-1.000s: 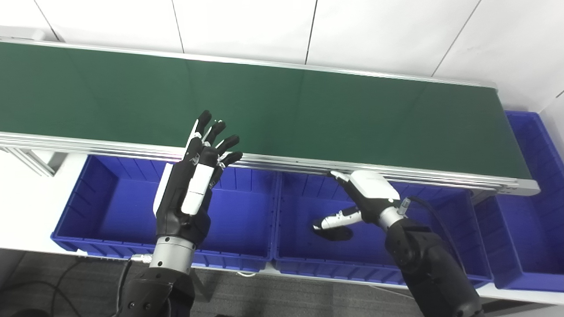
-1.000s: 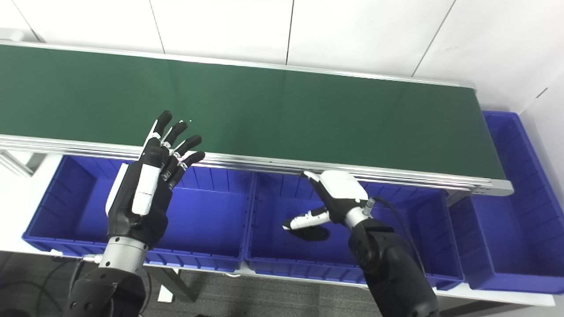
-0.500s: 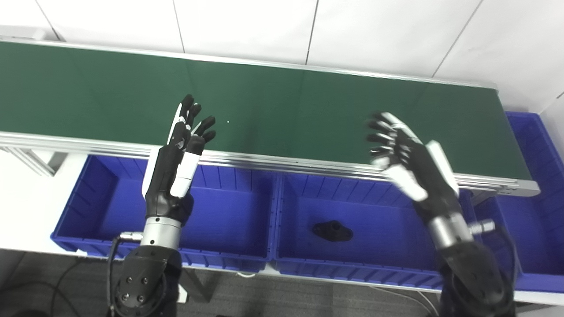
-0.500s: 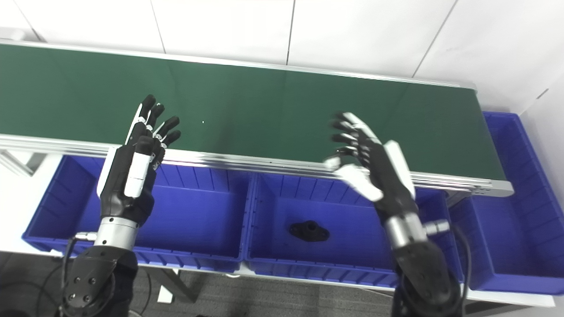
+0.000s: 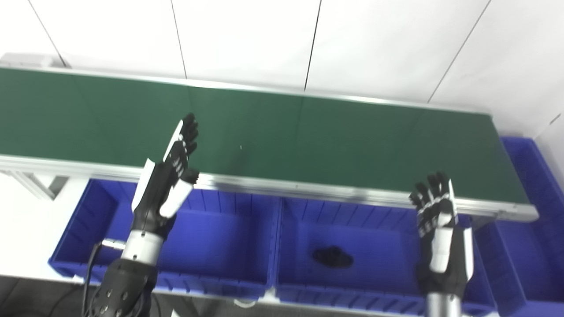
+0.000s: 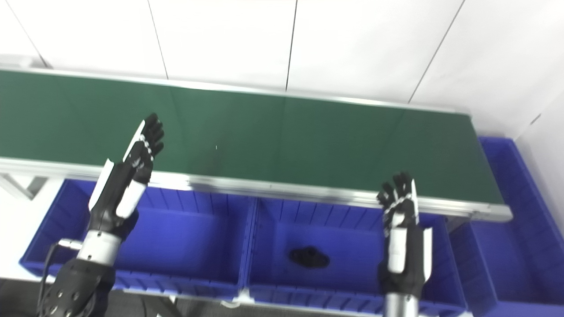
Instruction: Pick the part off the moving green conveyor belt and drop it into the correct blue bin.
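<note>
A small black part [image 5: 332, 256] lies on the floor of the middle blue bin [image 5: 365, 229]. The green conveyor belt [image 5: 273, 132] carries nothing that I can see. My left hand [image 5: 169, 176] is open and empty, fingers straight up, over the belt's near rail above the left blue bin [image 5: 211, 237]. My right hand [image 5: 440, 233] is open and empty, fingers up, over the right end of the middle bin, to the right of the part and apart from it.
A third blue bin [image 5: 528, 211] stands at the belt's right end. The belt's metal rail [image 5: 308, 189] runs along the bins' far edge. White wall panels rise behind the belt. Grey floor lies below the bins.
The right hand drew back from over the belt and came down over the middle bin's right end. The left hand's fingers straightened. The camera tilted, shifting the scene down. The part stayed put.
</note>
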Tool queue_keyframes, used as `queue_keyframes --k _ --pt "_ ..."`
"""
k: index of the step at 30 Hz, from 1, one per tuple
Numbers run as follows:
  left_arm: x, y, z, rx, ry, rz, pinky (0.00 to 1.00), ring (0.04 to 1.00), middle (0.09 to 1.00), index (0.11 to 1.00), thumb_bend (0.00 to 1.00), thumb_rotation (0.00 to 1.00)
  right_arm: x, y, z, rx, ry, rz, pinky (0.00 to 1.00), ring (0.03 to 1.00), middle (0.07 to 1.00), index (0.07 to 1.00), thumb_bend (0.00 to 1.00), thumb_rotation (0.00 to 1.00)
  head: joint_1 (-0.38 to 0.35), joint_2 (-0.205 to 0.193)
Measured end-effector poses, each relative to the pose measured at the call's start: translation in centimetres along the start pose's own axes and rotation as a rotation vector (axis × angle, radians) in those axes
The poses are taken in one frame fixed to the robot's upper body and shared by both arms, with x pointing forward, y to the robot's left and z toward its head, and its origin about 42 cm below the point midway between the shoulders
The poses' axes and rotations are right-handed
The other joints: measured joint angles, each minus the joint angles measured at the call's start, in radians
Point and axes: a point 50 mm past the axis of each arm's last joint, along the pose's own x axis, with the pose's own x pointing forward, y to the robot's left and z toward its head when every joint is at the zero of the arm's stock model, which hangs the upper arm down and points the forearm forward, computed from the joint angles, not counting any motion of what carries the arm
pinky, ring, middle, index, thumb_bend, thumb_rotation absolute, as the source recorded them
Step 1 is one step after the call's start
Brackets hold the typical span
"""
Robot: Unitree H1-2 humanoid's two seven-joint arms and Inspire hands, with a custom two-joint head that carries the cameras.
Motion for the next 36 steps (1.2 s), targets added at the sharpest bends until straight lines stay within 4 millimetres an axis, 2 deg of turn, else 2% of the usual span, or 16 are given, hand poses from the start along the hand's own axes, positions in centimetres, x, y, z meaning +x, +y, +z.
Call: queue_keyframes --k 5,10,18,25,30,32,36 --pt "-0.4 0.4 -0.2 0.018 0.011 -0.024 1.00 1.000 1.000 1.000 0.84 0.89 -1.2 0.0 -0.5 0.041 0.026 -0.019 0.97 0.986 1.000 1.000 0.76 0.90 -0.017 -0.019" --pt "-0.8 1.1 -0.4 0.045 0.001 -0.048 1.00 1.000 1.000 1.000 0.85 0.93 -1.4 1.0 -1.2 0.067 0.035 -0.015 1.00 0.995 1.000 1.000 0.72 0.88 -0.049 -0.043" --pt "-1.8 1.0 -1.1 0.110 0.028 -0.054 1.00 1.000 1.000 1.000 0.80 0.99 -1.6 1.9 -2.0 0.075 0.046 -0.006 1.00 1.000 1.000 1.000 0.69 0.87 -0.068 -0.043" --pt "-1.8 1.2 -1.1 0.094 0.030 -0.030 1.00 1.000 1.000 1.000 0.85 0.97 -1.8 3.1 -2.1 0.075 0.043 0.028 1.00 1.000 1.000 1.000 0.68 0.85 -0.103 -0.055" --pt "-2.0 1.9 -1.2 0.074 0.034 -0.010 1.00 1.000 1.000 1.000 0.87 0.94 -1.9 4.1 -2.3 0.043 0.051 0.055 1.00 1.000 1.000 1.000 0.71 0.87 -0.175 -0.061" --pt "-2.0 2.1 -1.2 0.069 0.034 -0.010 1.00 1.000 1.000 1.000 0.90 0.93 -2.0 4.6 -2.5 0.021 0.051 0.071 1.00 1.000 1.000 1.000 0.72 0.87 -0.245 -0.060" --pt "-2.0 2.7 -1.3 0.045 0.023 -0.024 1.00 1.000 1.000 1.000 0.94 0.90 -2.1 5.5 -2.9 -0.015 0.061 0.100 0.97 1.000 1.000 1.000 0.71 0.86 -0.265 -0.058"
